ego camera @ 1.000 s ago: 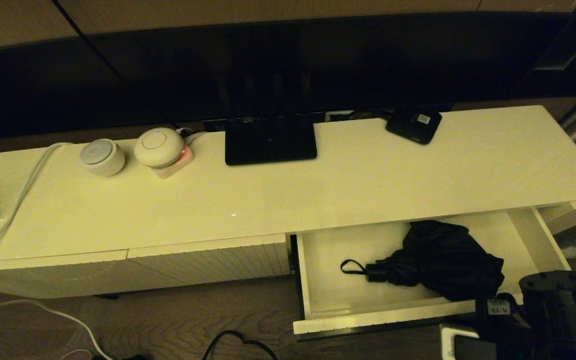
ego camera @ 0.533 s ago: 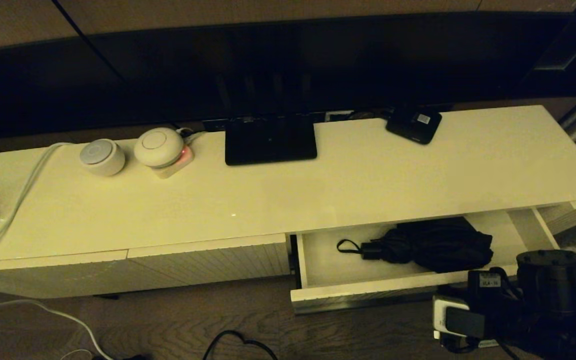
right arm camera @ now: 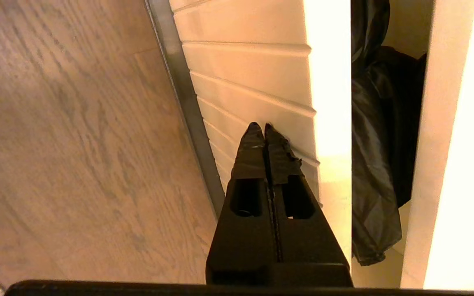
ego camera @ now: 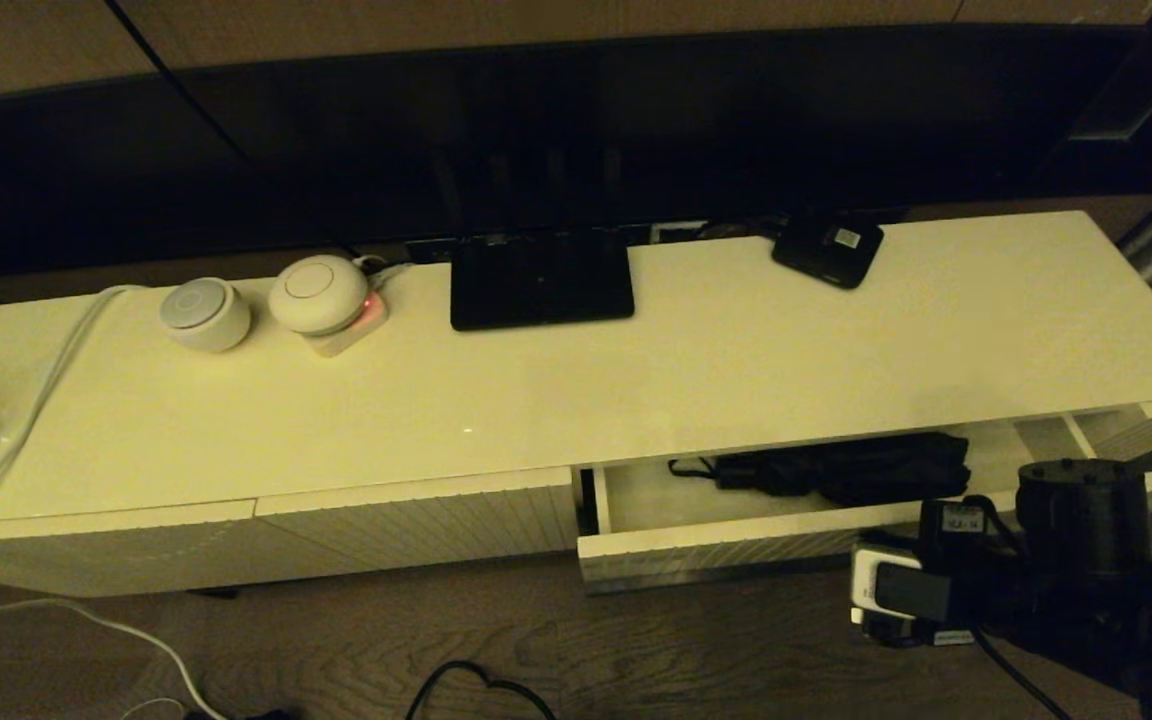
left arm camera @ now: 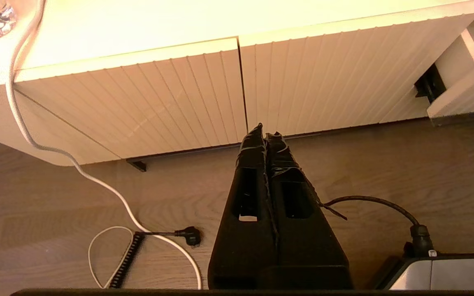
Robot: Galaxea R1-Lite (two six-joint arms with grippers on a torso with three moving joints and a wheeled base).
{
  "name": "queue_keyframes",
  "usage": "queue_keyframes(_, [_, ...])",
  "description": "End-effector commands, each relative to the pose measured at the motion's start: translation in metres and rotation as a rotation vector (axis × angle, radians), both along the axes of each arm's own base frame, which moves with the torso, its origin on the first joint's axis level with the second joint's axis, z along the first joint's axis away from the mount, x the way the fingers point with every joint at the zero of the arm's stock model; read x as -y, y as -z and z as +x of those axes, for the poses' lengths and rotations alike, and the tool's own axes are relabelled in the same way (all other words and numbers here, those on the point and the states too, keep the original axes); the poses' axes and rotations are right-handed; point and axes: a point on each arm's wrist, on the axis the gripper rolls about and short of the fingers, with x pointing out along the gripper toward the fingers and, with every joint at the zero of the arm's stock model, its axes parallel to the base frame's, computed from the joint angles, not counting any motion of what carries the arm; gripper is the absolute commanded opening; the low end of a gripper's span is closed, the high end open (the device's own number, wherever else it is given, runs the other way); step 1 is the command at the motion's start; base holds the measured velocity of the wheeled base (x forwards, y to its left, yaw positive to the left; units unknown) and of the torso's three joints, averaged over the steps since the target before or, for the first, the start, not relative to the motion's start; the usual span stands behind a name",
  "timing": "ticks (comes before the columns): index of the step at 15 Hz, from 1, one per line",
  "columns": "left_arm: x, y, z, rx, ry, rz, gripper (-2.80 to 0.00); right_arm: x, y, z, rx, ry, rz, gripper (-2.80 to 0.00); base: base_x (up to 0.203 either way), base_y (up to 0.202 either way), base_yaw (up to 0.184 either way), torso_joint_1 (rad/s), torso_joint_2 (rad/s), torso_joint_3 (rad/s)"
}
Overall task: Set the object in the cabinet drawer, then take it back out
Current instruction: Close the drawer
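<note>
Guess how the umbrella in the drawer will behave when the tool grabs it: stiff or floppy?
Probably floppy outside: the folding umbrella shows loose, baggy fabric, so a pinch there may only gather cloth. The short handle looks rigid, likely the firmer grip. It lies flat in the cabinet drawer and seems unlikely to roll. The wrist loop could snag.

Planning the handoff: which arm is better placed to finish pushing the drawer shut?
Right. The right gripper, shut, sits against the drawer front, umbrella inside; the left gripper faces other panels.

Cream cabinet (ego camera: 636, 380) on wood floor (ego camera: 336, 650)
</note>
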Motion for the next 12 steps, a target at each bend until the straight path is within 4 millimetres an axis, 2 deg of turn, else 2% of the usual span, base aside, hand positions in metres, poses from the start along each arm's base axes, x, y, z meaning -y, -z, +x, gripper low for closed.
queue_keyframes(1, [0.000, 0.001, 0.000, -0.003, 0.000, 0.001, -2.80, 0.000, -0.004, 0.009, 0.025, -0.002, 0.001, -2.80, 0.000, 0.000, 0.000, 0.000, 0.00, 0.000])
queue_keyframes(12, [0.000, 0.001, 0.000, -0.003, 0.000, 0.000, -2.80, -0.004, -0.023, 0.043, 0.105, 0.012, 0.019, -2.80, 0.000, 0.000, 0.000, 0.000, 0.00, 0.000])
